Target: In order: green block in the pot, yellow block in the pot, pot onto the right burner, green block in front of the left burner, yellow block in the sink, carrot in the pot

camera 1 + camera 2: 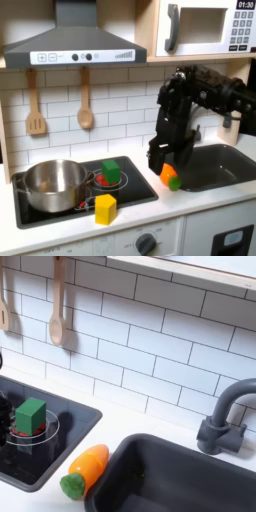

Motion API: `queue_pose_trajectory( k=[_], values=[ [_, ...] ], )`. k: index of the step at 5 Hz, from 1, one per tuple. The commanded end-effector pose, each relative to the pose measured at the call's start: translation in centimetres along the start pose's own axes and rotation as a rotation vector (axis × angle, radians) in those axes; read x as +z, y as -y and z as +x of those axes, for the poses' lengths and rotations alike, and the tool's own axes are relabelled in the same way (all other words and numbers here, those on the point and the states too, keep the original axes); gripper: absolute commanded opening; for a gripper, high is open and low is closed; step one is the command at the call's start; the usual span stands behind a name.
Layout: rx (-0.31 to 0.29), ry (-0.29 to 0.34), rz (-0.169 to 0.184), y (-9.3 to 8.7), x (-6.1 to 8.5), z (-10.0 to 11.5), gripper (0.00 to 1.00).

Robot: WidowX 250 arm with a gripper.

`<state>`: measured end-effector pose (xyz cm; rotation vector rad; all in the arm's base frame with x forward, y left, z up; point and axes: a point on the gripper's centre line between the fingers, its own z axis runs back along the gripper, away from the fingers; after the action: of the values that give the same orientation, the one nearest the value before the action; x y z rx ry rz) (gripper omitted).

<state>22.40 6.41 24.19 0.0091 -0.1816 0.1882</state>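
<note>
The pot (54, 185) is shiny polished metal, the sink (190, 481) matt dark plastic, the spoon (56, 301) bare wood.
</note>
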Motion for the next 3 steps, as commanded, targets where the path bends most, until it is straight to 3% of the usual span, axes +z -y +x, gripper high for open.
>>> queue_pose_trajectory(
  k=[1, 3],
  values=[
    [0.024, 0.005, 0.013, -0.6, -0.8, 2.8, 1.00],
    [0.029, 0.002, 0.015, -1.4, -1.7, 5.1, 1.00]
  ],
)
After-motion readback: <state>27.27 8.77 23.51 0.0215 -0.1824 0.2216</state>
